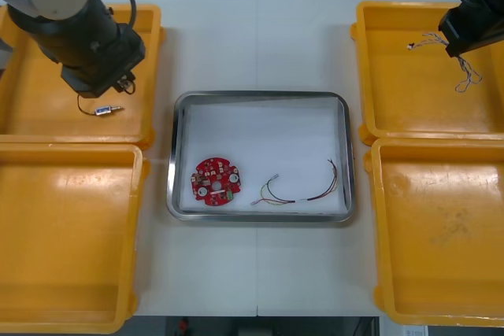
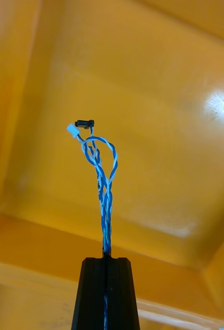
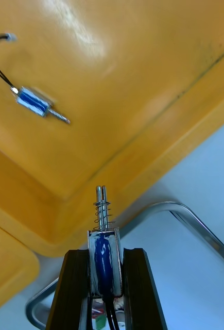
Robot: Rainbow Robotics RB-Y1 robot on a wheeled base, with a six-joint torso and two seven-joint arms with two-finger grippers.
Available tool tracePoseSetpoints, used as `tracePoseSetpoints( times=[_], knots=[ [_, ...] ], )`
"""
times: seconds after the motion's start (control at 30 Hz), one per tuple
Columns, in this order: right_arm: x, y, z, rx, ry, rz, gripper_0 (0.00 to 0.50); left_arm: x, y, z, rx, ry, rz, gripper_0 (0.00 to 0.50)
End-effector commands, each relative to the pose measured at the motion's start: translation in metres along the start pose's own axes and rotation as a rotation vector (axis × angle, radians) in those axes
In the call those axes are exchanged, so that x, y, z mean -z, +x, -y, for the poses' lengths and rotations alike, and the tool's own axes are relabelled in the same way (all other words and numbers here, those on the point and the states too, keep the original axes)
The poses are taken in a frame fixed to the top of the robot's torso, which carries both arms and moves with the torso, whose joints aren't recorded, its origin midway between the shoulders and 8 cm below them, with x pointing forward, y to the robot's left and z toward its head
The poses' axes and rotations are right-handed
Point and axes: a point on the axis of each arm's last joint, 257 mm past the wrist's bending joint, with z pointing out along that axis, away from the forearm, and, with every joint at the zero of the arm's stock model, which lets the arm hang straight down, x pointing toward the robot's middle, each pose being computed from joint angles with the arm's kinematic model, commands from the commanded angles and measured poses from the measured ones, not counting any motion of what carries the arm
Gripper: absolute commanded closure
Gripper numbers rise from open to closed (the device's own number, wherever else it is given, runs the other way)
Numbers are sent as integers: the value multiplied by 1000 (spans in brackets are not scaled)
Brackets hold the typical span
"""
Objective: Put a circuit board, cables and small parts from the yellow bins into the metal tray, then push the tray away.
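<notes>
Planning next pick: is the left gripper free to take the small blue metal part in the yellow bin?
Probably not: left gripper is shut on another small metal part; the loose part lies uncovered.

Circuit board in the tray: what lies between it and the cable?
Nothing: the front view shows bare white floor of the metal tray between circuit board and cable.

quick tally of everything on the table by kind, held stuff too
yellow bins: 4
metal tray: 1
circuit board: 1
cables: 2, one in tray, one in right fingers
small metal parts: 2, one in bin, one in left fingers
total: 10
</notes>
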Motion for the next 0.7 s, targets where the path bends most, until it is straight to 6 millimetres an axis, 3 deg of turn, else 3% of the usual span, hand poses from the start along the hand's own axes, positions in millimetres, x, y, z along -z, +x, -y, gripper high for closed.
tracePoseSetpoints(
  times=[0.03,0.33,0.57,0.7],
  knots=[
    [29,6,5,68,12,43,500,5,36,40,-170,64,9,500],
    [42,21,-27,172,-55,65,500,-18,87,63,-136,45,66,500],
    [51,35,-39,241,-54,47,500,-33,131,76,-121,55,83,500],
    [53,38,-43,263,-54,46,500,-43,140,76,-123,61,116,500]
  ],
)
